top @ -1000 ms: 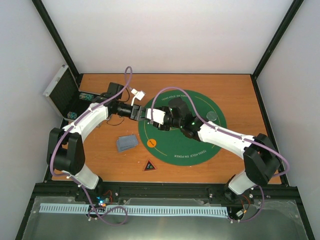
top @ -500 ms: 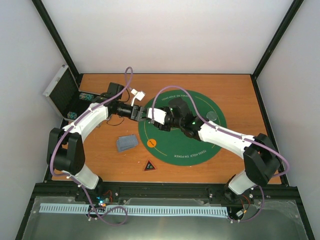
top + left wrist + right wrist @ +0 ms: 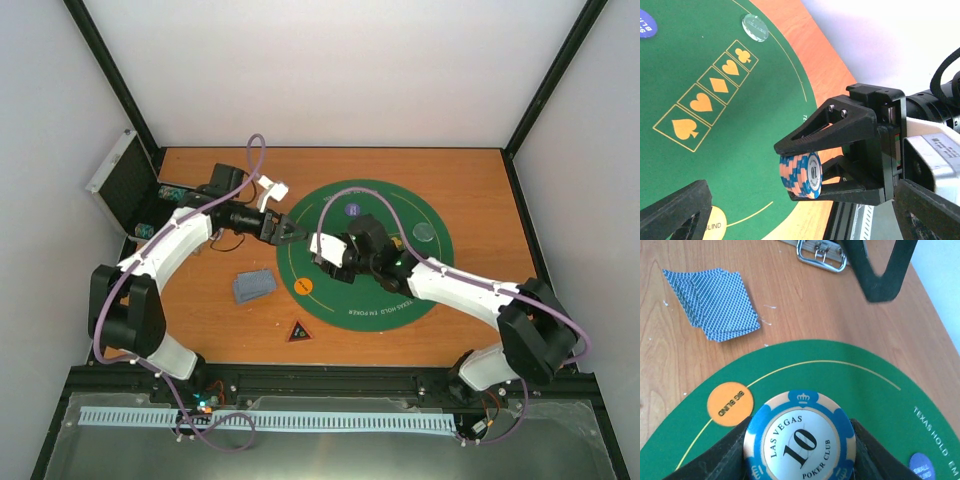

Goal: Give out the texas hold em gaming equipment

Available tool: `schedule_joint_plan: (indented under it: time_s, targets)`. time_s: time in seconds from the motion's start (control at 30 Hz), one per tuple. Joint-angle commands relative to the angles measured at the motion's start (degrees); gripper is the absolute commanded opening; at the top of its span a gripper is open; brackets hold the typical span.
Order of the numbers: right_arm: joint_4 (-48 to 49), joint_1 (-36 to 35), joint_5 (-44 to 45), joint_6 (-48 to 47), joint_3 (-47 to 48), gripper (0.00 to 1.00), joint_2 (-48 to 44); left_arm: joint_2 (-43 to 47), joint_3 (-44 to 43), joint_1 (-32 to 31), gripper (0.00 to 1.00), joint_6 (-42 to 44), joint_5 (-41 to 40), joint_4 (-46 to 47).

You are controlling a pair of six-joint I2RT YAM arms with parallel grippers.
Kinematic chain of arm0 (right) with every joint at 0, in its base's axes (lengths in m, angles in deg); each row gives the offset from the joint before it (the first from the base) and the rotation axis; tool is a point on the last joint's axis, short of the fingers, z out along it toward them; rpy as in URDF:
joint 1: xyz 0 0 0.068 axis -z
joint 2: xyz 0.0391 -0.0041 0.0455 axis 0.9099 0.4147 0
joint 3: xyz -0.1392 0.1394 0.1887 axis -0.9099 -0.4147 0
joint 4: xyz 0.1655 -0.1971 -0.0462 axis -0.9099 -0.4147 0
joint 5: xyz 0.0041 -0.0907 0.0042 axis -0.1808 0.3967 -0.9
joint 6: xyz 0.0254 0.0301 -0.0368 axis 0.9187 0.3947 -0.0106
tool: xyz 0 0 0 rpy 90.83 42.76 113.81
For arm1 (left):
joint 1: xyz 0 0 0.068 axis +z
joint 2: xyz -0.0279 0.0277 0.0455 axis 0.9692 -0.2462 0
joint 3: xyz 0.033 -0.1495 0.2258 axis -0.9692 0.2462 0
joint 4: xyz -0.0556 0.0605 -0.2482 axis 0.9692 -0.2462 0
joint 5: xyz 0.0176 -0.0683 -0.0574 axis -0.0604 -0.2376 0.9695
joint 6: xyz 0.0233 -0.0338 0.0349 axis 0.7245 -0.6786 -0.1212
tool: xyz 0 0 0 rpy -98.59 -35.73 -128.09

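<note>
Green mat (image 3: 740, 140): right gripper (image 3: 790, 172) grips chip stack (image 3: 802, 176)

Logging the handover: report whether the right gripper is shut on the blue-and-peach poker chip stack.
Shut on it: black fingers of the right gripper clamp the blue-and-peach poker chip stack.

The chip stack (image 3: 800, 440) runs off the right wrist view's lower edge. The left wrist view's bottom edge crops the orange blind marker (image 3: 716, 225). Contents of the case (image 3: 113, 166) are too small to tell.
</note>
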Motion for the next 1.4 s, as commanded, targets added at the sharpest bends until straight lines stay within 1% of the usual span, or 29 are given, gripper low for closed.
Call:
schedule_joint_plan:
  time_s: [0.0, 0.13, 0.4, 0.57, 0.7, 0.93, 1.1, 1.23, 1.37]
  targets:
    - [0.73, 0.17, 0.0, 4.09, -2.78, 0.03, -2.66, 1.96, -2.64, 0.04, 1.0, 1.97, -3.8, -0.93]
    - [1.01, -0.05, -1.05, 8.01, -5.45, 0.03, -2.51, 2.71, -2.92, 0.63, 1.0, 2.07, -7.85, -0.85]
    - [3.7, -2.8, -1.94, 14.63, -10.93, 0.03, 0.18, 4.37, -1.94, 2.17, 1.0, 2.12, -9.61, 0.0]
    - [4.52, -5.29, -2.53, 17.32, -11.11, 0.03, 4.42, 4.57, -1.65, 2.86, 1.0, 1.98, -10.37, 0.43]
    - [5.35, -5.89, -3.04, 19.05, -10.41, 0.03, 7.26, 4.68, -1.4, 2.96, 1.0, 1.96, -10.38, 0.6]
    - [3.23, -6.32, -1.87, 19.29, -6.85, 0.03, 12.77, 4.98, -1.17, 3.18, 1.0, 1.99, -10.47, 0.78]
    - [3.02, -6.4, -1.67, 18.92, -7.33, 0.03, 12.99, 5.45, -0.85, 3.31, 1.0, 2.0, -10.6, 1.01]
    - [2.2, -6.35, -0.49, 18.91, -7.48, 0.1, 13.67, 5.53, -0.94, 3.42, 1.0, 2.0, -10.55, 0.96]
    - [2.13, -6.34, -0.34, 18.02, -7.54, 0.13, 14.64, 5.37, -0.95, 3.49, 1.0, 1.95, -10.51, 1.0]
